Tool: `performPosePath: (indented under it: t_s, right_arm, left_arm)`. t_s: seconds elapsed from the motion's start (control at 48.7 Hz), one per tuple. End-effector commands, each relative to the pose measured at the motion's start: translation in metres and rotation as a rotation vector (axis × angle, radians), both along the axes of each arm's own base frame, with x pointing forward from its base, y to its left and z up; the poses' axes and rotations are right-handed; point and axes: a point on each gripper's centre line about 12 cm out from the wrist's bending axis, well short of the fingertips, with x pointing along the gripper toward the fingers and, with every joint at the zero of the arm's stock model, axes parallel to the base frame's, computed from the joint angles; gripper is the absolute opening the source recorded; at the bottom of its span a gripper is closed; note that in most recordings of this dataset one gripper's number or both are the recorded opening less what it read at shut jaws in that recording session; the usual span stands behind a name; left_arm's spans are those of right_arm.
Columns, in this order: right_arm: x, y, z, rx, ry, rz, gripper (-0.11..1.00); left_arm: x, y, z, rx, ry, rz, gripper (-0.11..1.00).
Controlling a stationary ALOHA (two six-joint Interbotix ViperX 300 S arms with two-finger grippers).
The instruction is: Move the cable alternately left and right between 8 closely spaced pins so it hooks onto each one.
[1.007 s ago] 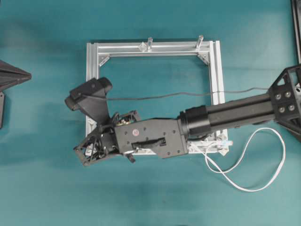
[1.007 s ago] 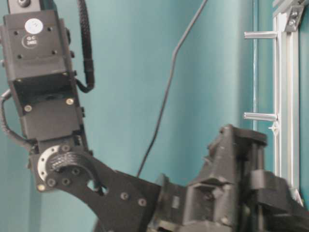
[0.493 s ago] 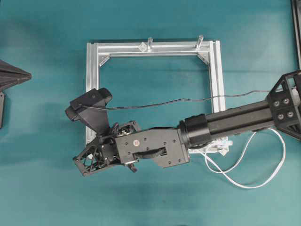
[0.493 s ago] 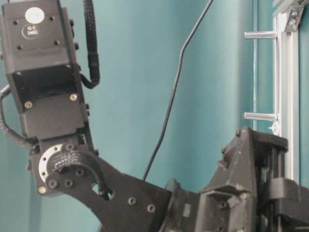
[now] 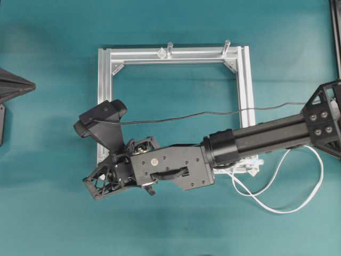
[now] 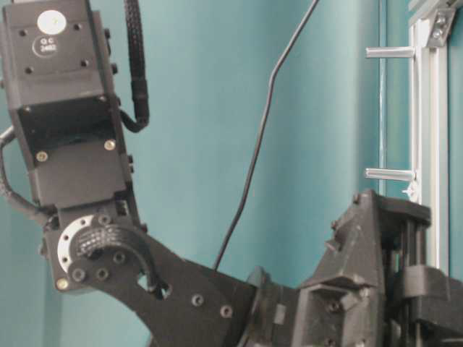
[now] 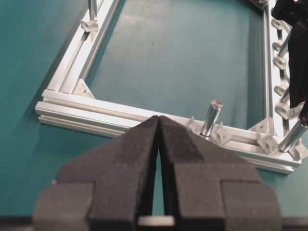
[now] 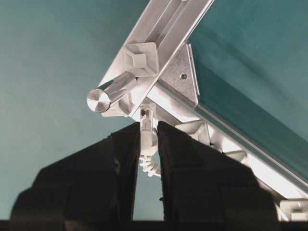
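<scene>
Swung slightly toward the near edge since a second ago, then stalled: right gripper (image 8: 148, 132), at the near-left corner of the frame (image 5: 176, 55), fingers clamped on the plug end of the cable (image 8: 146, 124) beside a grey post (image 8: 111, 94). Slack looped off near right. Probably the last pins (image 7: 283, 86) of the weave. Left gripper (image 7: 159, 126) parked, fingers together, holding nothing.

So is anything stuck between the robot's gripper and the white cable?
No. The right gripper is already pinching the cable near its plug end, right beside a grey post on the frame. Nothing sits between them.
</scene>
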Motion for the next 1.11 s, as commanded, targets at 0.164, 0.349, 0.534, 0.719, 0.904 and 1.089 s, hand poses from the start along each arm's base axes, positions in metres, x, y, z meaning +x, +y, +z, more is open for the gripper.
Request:
performPosePath:
  t_s: [0.164, 0.349, 0.534, 0.719, 0.904, 1.089]
  right_arm:
    - [0.001, 0.017, 0.022, 0.013, -0.061, 0.035, 0.13]
    - [-0.005, 0.047, 0.024, 0.020, -0.063, 0.083, 0.13]
    - [-0.009, 0.071, 0.031, 0.027, -0.079, 0.125, 0.13]
    - [-0.015, 0.095, 0.033, 0.031, -0.080, 0.162, 0.13]
    - [-0.012, 0.104, 0.035, 0.025, -0.074, 0.171, 0.13]
    - [0.000, 0.104, 0.037, -0.019, -0.100, 0.192, 0.13]
  left_arm:
    - [0.001, 0.000, 0.004, -0.005, -0.012, 0.004, 0.00]
    - [0.001, 0.000, 0.004, -0.005, -0.012, 0.004, 0.00]
    - [0.001, 0.001, 0.004, -0.005, -0.010, 0.004, 0.00]
    - [0.001, 0.000, 0.004, -0.003, -0.012, 0.004, 0.00]
    - [0.001, 0.000, 0.005, -0.003, -0.013, 0.000, 0.00]
    - [0.001, -0.001, 0.004, -0.003, -0.012, -0.006, 0.00]
